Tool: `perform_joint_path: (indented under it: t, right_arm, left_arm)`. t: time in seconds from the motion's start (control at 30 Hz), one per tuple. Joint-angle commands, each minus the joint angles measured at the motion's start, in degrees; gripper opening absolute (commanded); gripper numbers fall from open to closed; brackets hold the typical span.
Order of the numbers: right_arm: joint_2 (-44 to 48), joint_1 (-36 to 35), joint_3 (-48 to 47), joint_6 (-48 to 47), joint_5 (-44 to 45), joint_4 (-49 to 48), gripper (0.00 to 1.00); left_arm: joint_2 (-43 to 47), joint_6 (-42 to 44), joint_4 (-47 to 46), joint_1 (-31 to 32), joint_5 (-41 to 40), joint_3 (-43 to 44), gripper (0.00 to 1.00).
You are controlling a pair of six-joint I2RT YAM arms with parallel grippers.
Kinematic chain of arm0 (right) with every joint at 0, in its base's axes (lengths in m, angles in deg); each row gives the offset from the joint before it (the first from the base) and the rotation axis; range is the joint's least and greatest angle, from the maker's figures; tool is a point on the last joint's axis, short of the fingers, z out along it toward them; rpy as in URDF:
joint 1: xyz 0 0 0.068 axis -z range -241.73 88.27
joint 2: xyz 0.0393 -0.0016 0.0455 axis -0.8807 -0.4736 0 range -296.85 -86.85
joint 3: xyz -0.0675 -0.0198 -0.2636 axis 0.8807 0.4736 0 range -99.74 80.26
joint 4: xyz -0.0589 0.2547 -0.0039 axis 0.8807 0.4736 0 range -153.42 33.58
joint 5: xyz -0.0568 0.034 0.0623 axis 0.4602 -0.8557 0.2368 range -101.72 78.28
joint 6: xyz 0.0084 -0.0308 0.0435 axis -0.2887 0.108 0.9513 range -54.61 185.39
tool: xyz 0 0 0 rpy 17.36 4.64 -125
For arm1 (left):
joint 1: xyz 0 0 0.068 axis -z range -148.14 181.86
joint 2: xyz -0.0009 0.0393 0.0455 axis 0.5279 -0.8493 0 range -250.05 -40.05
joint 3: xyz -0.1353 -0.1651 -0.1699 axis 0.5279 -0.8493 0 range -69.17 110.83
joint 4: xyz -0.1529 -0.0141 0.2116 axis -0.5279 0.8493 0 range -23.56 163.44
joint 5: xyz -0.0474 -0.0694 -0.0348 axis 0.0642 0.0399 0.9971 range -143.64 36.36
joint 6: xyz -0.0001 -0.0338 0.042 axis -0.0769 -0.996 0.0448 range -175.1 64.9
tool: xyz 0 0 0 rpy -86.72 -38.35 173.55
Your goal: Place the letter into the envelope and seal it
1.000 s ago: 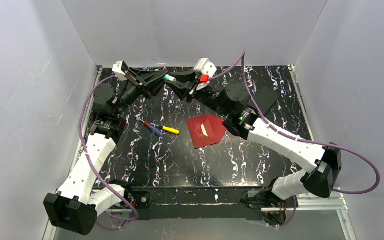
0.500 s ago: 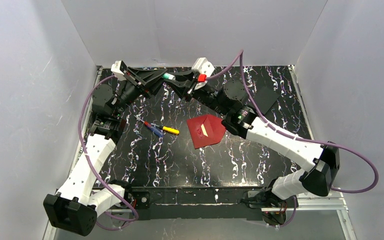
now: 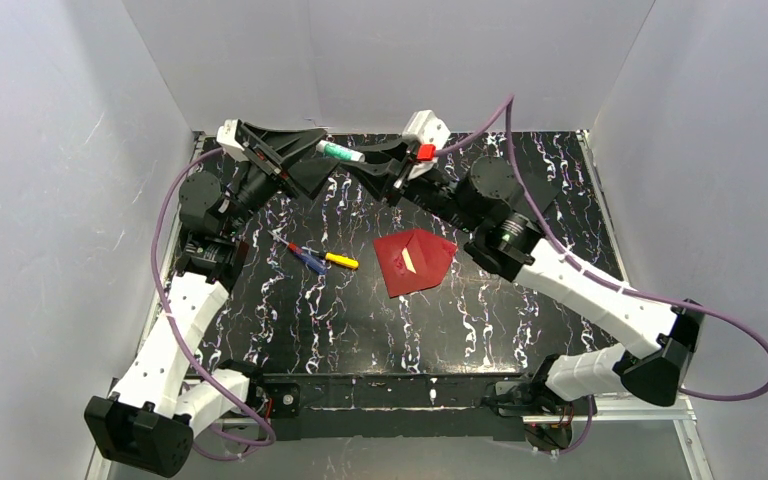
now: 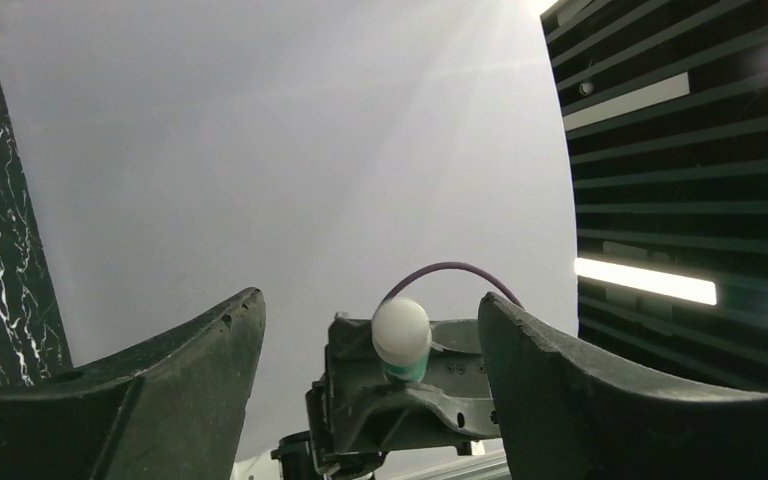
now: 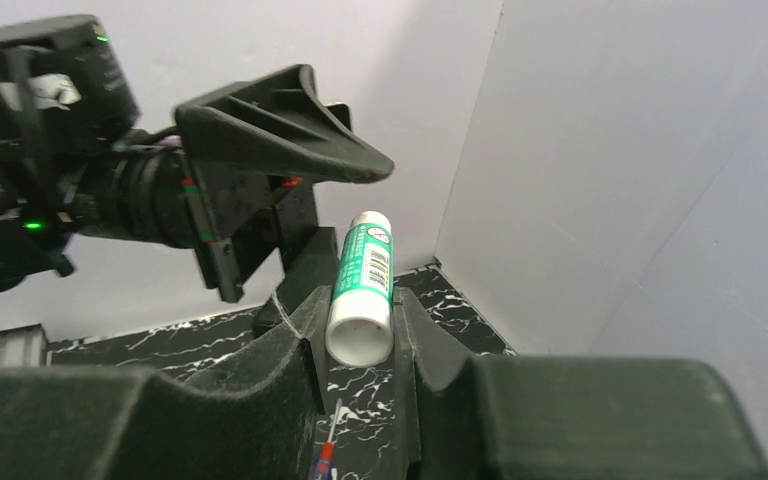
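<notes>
envelope [image 3: 400, 275]: mid worktop [image 3: 360, 320], well away from its right edge; thin, light, floppy paper, so I'd pin the body and press the flap
letter [image 3: 410, 262]: pale sliver inside, probably
right gripper [image 5: 360, 310]: clamped on glue stick [image 5: 365, 265]
left gripper [image 4: 370, 305]: fingers apart, empty

Bright, even light; glare blooms across the pale grey wall panel [image 4: 310, 150], white strip lamps [image 4: 645, 281] glowing right of it.

Lab: white-walled enclosure [image 3: 380, 60], marbled table [image 3: 360, 320]
</notes>
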Motion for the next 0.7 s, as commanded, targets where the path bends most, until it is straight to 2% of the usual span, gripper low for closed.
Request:
perform_joint_path:
  t: [0.0,0.17,0.3,0.4,0.67]
  right_arm:
    - [3.8,-0.1,-2.4,2.4,-2.6,4.3,0.02]
    - [4.5,-0.1,-1.3,3.6,-1.9,5.5,0.01]
    - [3.9,-0.1,-2.4,3.6,-2.2,7.3,0.01]
    - [4.0,-0.1,-2.2,4.1,-2.1,7.3,0.01]
    - [4.9,-0.1,-1.5,5.1,-0.6,7.3,0.01]
  left_arm:
    - [-1.7,1.2,-0.3,-0.1,4.8,3.6,0.76]
    - [-3.9,-1.4,-0.4,-0.1,10.0,6.7,0.68]
    - [-5.4,-2.4,-0.3,-0.1,14.1,8.7,0.48]
    - [-5.5,-3.1,-0.3,-0.1,16.0,8.6,0.39]
    - [-4.0,-3.7,0.2,-0.1,18.0,7.9,0.36]
